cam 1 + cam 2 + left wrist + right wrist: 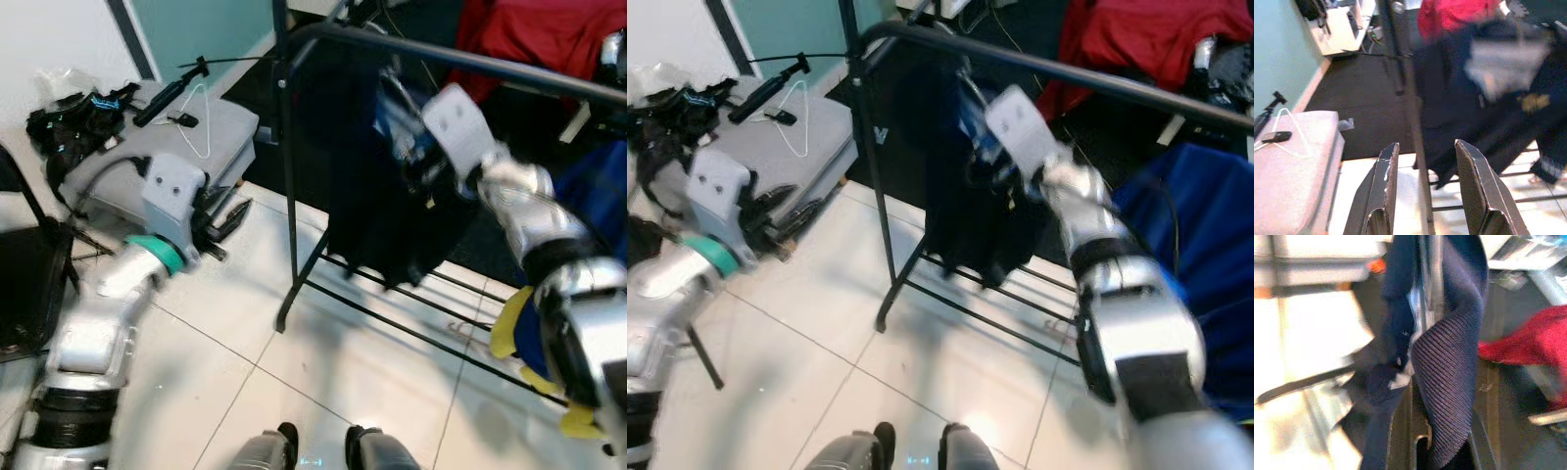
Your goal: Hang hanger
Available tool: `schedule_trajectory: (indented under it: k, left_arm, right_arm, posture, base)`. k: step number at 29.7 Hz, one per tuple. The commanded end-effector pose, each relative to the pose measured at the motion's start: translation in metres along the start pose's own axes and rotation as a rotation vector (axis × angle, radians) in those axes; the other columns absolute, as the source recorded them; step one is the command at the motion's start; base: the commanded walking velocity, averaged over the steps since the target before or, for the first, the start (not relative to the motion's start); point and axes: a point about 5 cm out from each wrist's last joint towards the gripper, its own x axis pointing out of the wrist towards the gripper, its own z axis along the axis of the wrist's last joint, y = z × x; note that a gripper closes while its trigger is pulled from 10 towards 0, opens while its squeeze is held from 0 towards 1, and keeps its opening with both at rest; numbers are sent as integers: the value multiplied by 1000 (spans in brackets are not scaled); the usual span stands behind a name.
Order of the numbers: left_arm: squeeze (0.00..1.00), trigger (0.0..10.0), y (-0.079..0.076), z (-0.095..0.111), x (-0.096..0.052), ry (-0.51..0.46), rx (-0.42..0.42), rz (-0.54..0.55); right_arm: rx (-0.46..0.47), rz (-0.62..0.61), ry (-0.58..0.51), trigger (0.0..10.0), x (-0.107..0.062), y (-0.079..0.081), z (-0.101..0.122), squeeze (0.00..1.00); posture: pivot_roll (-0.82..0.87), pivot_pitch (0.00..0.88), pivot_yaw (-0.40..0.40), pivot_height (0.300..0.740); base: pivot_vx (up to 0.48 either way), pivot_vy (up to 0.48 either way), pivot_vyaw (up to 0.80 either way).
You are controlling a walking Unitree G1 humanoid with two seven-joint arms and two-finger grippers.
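Left eye view: a black tubular clothes rack [290, 176] stands on glossy pale floor tiles [245, 323], its round rail running off to the right; a dark navy garment [377, 196] droops just under the rail, and the right gripper [416, 157] is pressed into its upper folds, the hanger hidden in the cloth; the left gripper [227, 223] hovers low over bare tile, well apart from the rack's upright, beside a grey padded case [186, 137]

Right eye view: red fabric [1146, 44] lies behind the rail and blue cloth [1205, 245] bunches to the right

Left wrist view: two long black fingers [1376, 196] stand parted, empty, with the upright between them farther off

Right wrist view: ribbed navy knit [1444, 367] drapes over the fingers; grip cannot be told
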Motion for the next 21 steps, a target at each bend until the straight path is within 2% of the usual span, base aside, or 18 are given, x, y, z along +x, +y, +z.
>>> schedule_trajectory:
  k: [1,3,5,6,7,9,10,11,12,13,14,16,17,19,20,21]
  left_arm:
    - [0,10000,3,7,-4,4,30,-80]
    - [0,10000,3,7,-4,4,30,-80]
    - [0,10000,6,13,-1,-4,53,-119]
    - [0,10000,6,13,-1,-4,53,-119]
    - [0,10000,6,15,1,-8,56,-124]
    - [0,10000,3,16,7,-19,47,-132]
    - [0,10000,3,16,7,-19,47,-132]
    - [0,10000,1,16,9,-23,42,-138]
    - [0,10000,-2,17,9,-29,28,-154]
    - [0,10000,-2,17,9,-29,28,-154]
    - [0,10000,-5,18,9,-32,18,-165]
    - [0,10000,-5,18,9,-32,18,-165]
    - [0,10000,-7,18,8,-34,3,-181]
    - [0,10000,-7,18,8,-34,3,-181]
    - [0,10000,-12,19,6,-34,-41,-202]
    - [0,10000,-12,19,6,-34,-41,-202]
  right_arm:
    - [2,98,-79,10000,-28,13,-5,0]
    - [2,98,-79,10000,-28,13,-5,0]
    - [-39,209,-63,10000,-65,34,-16,0]
    - [-39,209,-63,10000,-65,34,-16,0]
    - [-57,238,-53,10000,-75,38,-19,0]
    - [-100,293,-99,10000,-92,36,-9,0]
    - [-100,293,-99,10000,-92,36,-9,0]
    - [-119,308,-136,10000,-97,32,0,0]
    - [-137,307,-190,10000,-101,21,17,0]
    - [-137,307,-190,10000,-101,21,17,0]
    - [-147,305,-225,10000,-104,14,28,0]
    - [-147,305,-225,10000,-104,14,28,0]
    - [-137,296,-261,10000,-107,7,39,0]
    - [-137,296,-261,10000,-107,7,39,0]
    - [-66,294,-296,10000,-110,7,50,0]
    - [-66,294,-296,10000,-110,7,50,0]
  posture:
    - [-48,114,115,740]
    - [-48,114,115,740]
    - [-71,115,120,740]
    - [-71,115,120,740]
    - [-74,115,121,740]
    - [-91,118,127,740]
    - [-91,118,127,740]
    - [-99,118,128,740]
    - [-107,117,127,740]
    - [-107,117,127,740]
    - [-107,117,127,740]
    - [-107,117,127,740]
    - [-109,115,123,740]
    - [-109,115,123,740]
    - [-111,116,119,740]
    - [-111,116,119,740]
  base:
    - [0,0,0]
    - [0,0,0]
    - [0,0,0]
    - [0,0,0]
    - [0,0,0]
    - [0,0,0]
    - [0,0,0]
    - [0,0,0]
    - [0,0,0]
    - [0,0,0]
    - [0,0,0]
    - [0,0,0]
    - [0,0,0]
    - [0,0,0]
    - [0,0,0]
    - [0,0,0]
